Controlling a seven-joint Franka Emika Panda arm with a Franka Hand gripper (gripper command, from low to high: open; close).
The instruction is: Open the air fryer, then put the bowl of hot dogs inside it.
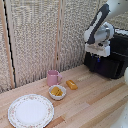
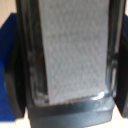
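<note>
Gripper sits at the air fryer front, on the exterior view's right; the handle isn't distinguishable there. Finger spread can't be told, wrist view too blurred. Bowl with hot dogs rests on the table, near the pink mug and plate, well apart from the fryer.

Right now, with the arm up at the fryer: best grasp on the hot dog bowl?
Take the bowl by its rim, from straight above, one finger inside the wall and one outside. It sits upright and open-topped on the table, low and round, so there is no handle to catch. Favour the rim nearest the plate: the pink mug and the orange block crowd the far side. The hot dogs are heaped in the middle.
</note>
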